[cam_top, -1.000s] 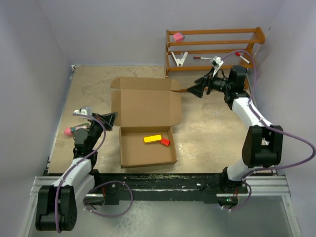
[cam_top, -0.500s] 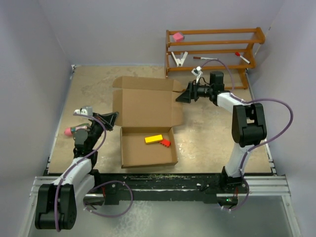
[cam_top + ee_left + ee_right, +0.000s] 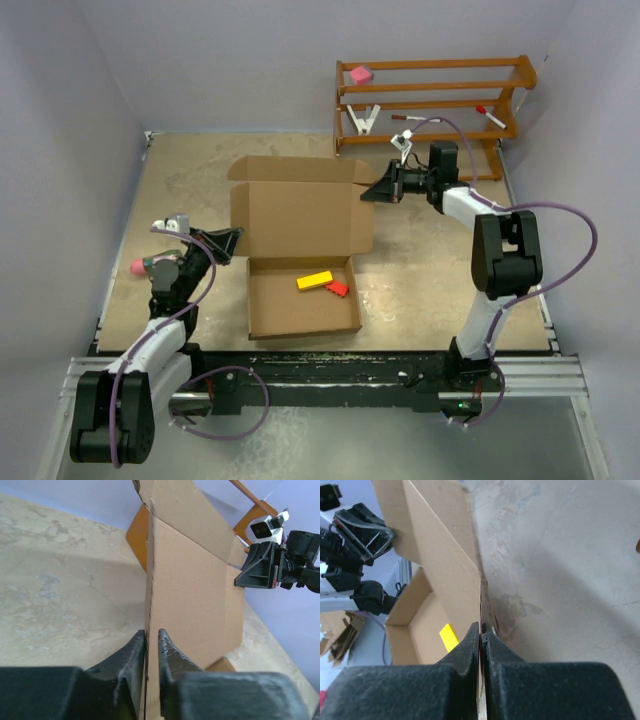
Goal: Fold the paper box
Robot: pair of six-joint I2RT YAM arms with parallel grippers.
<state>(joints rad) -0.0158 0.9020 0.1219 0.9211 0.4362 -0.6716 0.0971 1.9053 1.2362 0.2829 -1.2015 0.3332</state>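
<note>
Our right gripper (image 3: 368, 194) has swung in and clamped onto the paper box (image 3: 300, 220) lid, just in front of the wooden rack (image 3: 430, 65). Our left gripper (image 3: 232, 240) is opening around the opposite edge. We have the lid raised; closing remains.

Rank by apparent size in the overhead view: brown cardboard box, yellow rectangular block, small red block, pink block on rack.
1. brown cardboard box
2. yellow rectangular block
3. small red block, pink block: too alike
</note>
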